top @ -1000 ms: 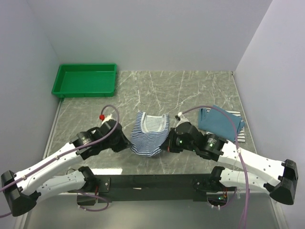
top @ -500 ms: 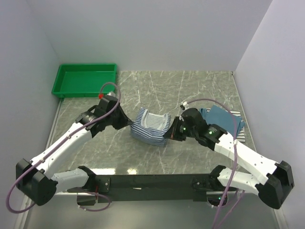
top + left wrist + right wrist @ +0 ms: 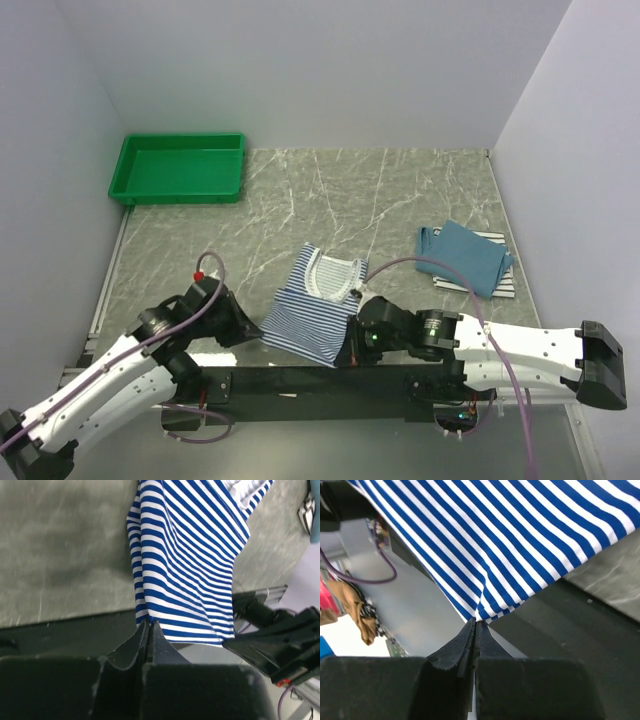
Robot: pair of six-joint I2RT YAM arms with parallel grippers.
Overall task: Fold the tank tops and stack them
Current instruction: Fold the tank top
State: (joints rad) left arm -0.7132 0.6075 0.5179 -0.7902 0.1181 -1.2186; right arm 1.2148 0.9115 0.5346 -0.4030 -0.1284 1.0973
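The blue-and-white striped tank top (image 3: 312, 310) is stretched flat near the table's front edge, its white-trimmed neck toward the back. My left gripper (image 3: 262, 331) is shut on its near left hem corner (image 3: 145, 617). My right gripper (image 3: 350, 350) is shut on its near right hem corner (image 3: 480, 612). The hem is held up just short of the black front rail. The teal-blue tank top (image 3: 465, 257) lies folded at the right, on top of the white one with thin black stripes (image 3: 503, 279), of which only an edge shows.
A green plastic tray (image 3: 180, 168) stands at the back left corner. The black rail (image 3: 320, 382) with the arm bases runs along the near edge. Grey walls close in on the left, right and back.
Both grippers pulled the striped tank top toward the near edge; it went from a raised, bunched shape mid-table to stretched out with its hem held up just short of the front rail.
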